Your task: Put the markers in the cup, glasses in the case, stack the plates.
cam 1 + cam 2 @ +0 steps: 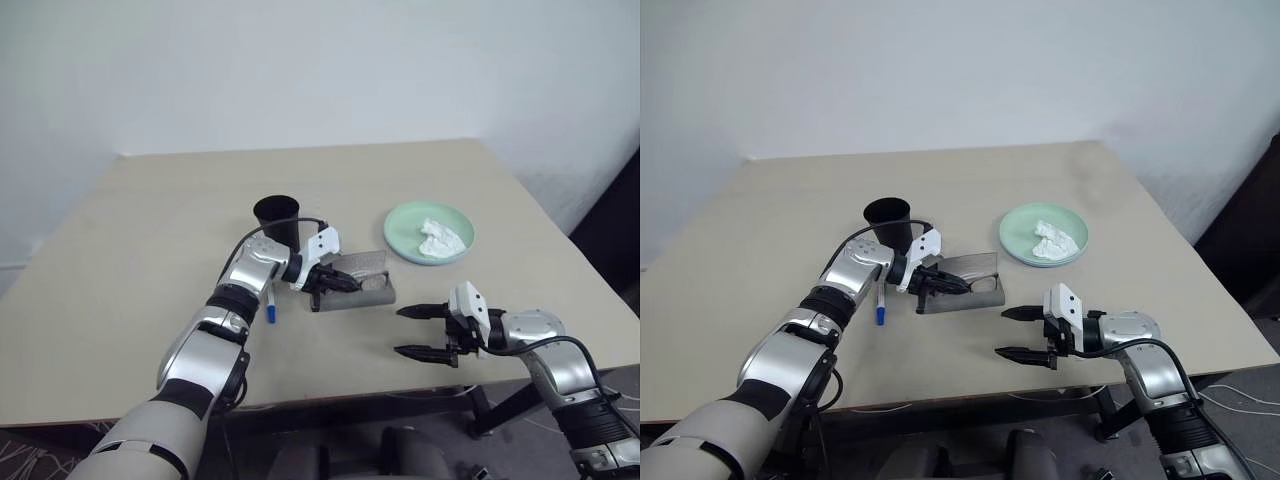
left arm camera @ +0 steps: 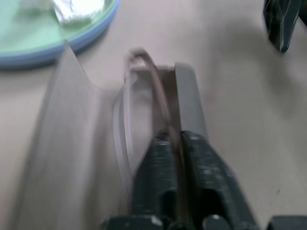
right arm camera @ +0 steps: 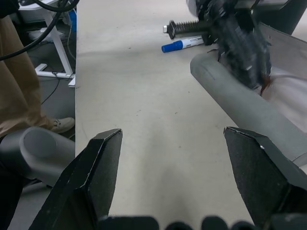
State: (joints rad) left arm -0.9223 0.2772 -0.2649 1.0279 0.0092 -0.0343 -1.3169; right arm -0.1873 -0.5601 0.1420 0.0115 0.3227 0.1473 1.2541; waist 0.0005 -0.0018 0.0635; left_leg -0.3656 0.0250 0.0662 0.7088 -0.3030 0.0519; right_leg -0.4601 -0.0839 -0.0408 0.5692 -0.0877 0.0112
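Left gripper (image 1: 337, 283) setting the glasses (image 2: 144, 96) into the open case (image 1: 366, 283) on the table (image 1: 140, 230).
Its fingers are pinching the frame; an early release risks glasses catching on the case wall and tipping out. Right gripper (image 1: 420, 331) is hovering, jaws wide and empty.

left claw (image 1: 340, 284) nearly closed, right claw (image 1: 418, 332) wide

At frame centre, the left gripper (image 1: 335, 284) is seen over the open grey rectangular case (image 1: 365, 282). A pale green round plate (image 1: 428, 233) holding crumpled white tissue (image 1: 441, 239) is placed right of centre.
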